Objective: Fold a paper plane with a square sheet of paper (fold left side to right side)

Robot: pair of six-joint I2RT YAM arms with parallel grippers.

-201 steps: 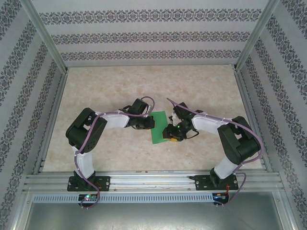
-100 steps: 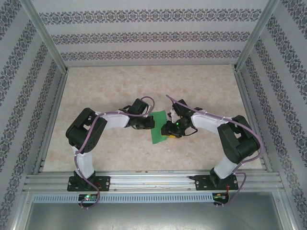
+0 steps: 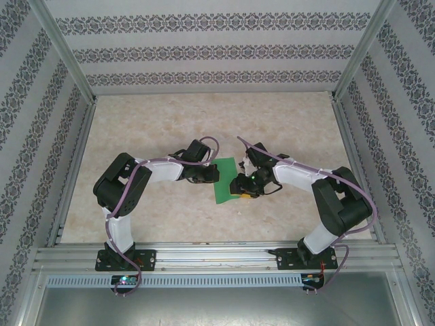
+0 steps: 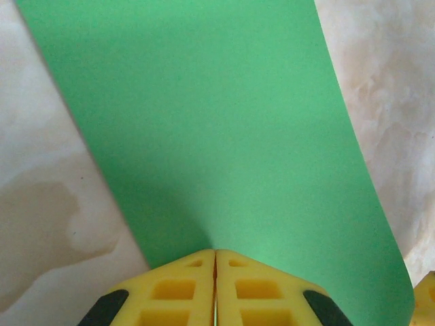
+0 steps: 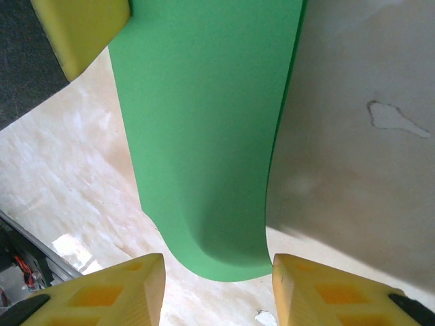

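The square sheet of paper (image 3: 223, 182), bright green, lies in the middle of the table between both arms, and its right part curls up off the surface. My left gripper (image 3: 216, 174) is at its left edge, shut on the sheet. In the left wrist view the yellow jaws meet at the left gripper's tip (image 4: 215, 252) and the paper (image 4: 217, 122) spreads out ahead of them. My right gripper (image 3: 238, 186) stands open at the sheet's right side. The right gripper (image 5: 217, 261) has its jaws wide apart, with the curled green edge (image 5: 204, 136) just ahead of them and not pinched.
The marbled beige tabletop (image 3: 204, 122) is boxed in by patterned walls and aluminium rails (image 3: 204, 257) at the near edge. A yellow finger of the left gripper (image 5: 81, 27) shows beyond the paper. A small white chip (image 5: 393, 119) marks the table.
My right gripper is in about the same place at the paper's right side. The left arm and its hold on the paper have not moved.
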